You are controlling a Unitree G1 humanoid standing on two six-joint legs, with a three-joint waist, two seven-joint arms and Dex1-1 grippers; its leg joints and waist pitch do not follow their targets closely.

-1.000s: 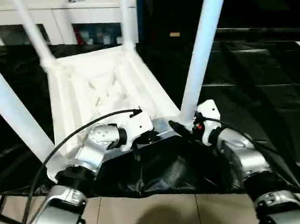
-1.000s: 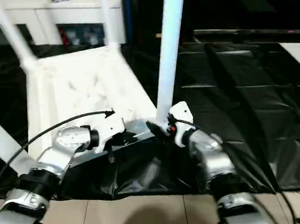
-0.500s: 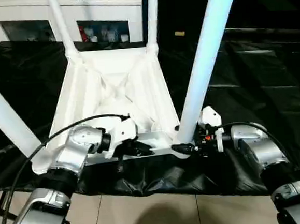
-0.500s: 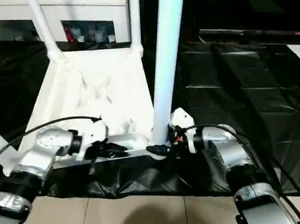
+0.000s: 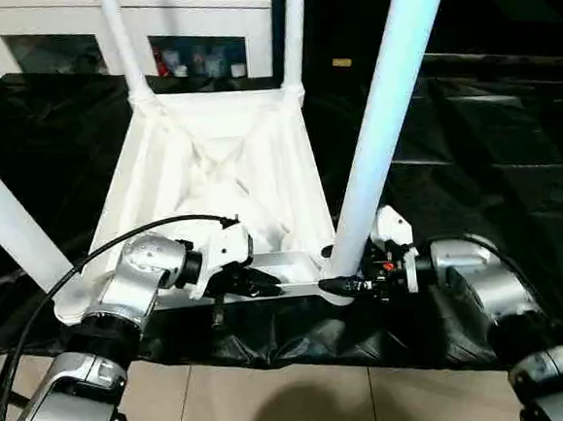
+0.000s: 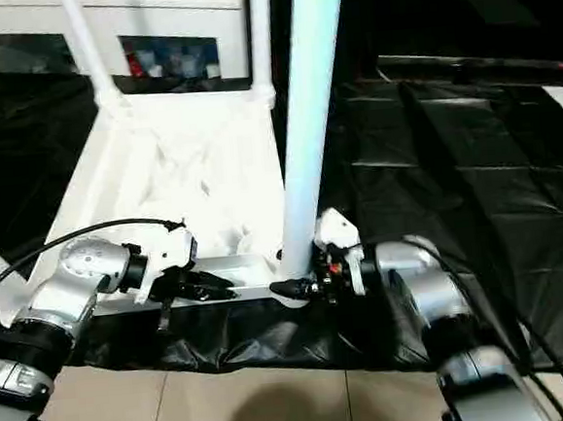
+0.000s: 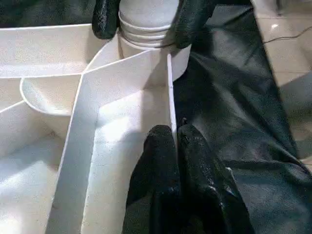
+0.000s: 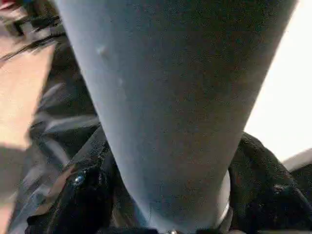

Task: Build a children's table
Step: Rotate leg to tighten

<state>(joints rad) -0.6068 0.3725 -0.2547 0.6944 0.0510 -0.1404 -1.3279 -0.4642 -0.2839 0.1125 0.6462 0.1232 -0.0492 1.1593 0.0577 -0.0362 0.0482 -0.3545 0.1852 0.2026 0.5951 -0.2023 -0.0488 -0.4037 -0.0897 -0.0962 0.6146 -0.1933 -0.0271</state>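
Count: one children's table point(image 5: 230, 175) with four legs, two grippers.
Table place: it lies upside down on the black-draped table point(image 5: 492, 155), near the front edge.
Table direction: ribbed underside faces up, all four legs rise upward; its long axis runs away from the robot, toward the white cabinet point(image 5: 198, 22).
Left gripper point(image 5: 268, 288): fingers pressed together, pinching the thin near rim of the top.
Right gripper point(image 5: 341, 286): fingers point(image 7: 105, 19) stand on both sides of the near right leg point(image 5: 386, 114) at its base, grasping it.
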